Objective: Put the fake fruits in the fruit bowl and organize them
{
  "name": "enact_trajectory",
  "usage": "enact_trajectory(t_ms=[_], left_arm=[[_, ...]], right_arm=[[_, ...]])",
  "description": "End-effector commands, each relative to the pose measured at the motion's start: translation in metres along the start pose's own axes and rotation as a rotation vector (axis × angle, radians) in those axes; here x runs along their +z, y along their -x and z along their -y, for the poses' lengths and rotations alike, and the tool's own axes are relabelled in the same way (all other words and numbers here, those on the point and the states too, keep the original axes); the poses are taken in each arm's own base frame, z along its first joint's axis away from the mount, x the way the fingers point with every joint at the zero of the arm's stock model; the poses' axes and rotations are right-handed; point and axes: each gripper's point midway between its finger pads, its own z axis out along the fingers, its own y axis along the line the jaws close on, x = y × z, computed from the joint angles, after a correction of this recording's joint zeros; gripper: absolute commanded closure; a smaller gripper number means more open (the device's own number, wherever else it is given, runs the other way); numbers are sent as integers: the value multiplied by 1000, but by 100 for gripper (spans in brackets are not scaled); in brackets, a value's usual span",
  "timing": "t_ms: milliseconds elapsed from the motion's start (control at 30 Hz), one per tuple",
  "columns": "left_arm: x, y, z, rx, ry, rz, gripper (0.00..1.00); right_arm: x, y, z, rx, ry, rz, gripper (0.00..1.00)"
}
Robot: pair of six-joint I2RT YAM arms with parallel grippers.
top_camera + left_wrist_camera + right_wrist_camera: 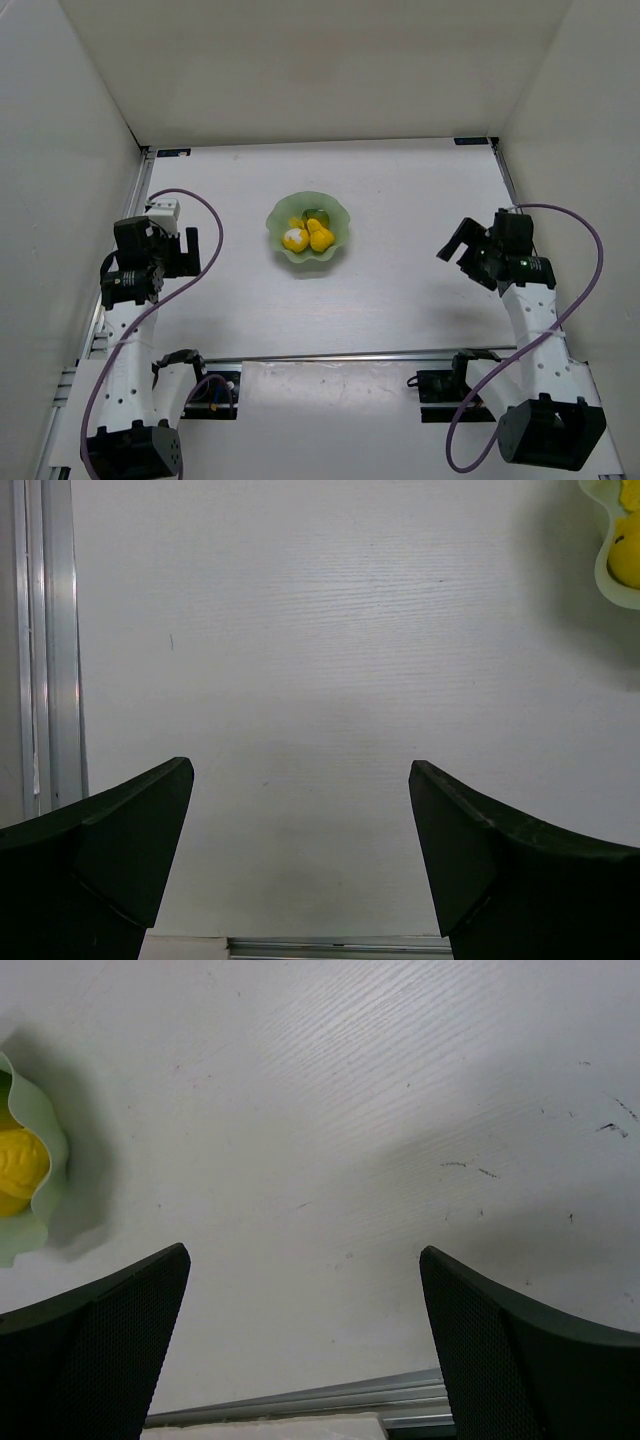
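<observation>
The pale green fruit bowl [341,232] with a wavy rim sits mid-table. Inside it lie a yellow-and-white lumpy fruit [296,239], a yellow pear [321,238] and a green-yellow oval fruit [318,215] behind them. My left gripper [188,250] is open and empty, well left of the bowl. My right gripper [456,246] is open and empty, well right of it. The left wrist view shows the left gripper [300,767] over bare table, with the bowl's rim [604,575] and a yellow fruit [628,555] at top right. The right wrist view shows the right gripper [305,1251], the bowl's rim [48,1150] and the yellow pear [20,1165] at far left.
White walls enclose the table on the left, back and right. An aluminium rail [350,355] runs along the near edge and another rail [141,200] along the left side. The left rail also shows in the left wrist view [50,630].
</observation>
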Motion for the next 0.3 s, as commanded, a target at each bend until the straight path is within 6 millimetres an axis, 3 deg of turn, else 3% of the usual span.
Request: enact_trajectory(t_ms=[0,267], left_arm=[[-6,8,-4,-15,20,45,0],[-6,8,-4,-15,20,45,0]], right_arm=[[1,-3,-2,-17,29,5,0],[1,1,-4,-31,44,36,0]])
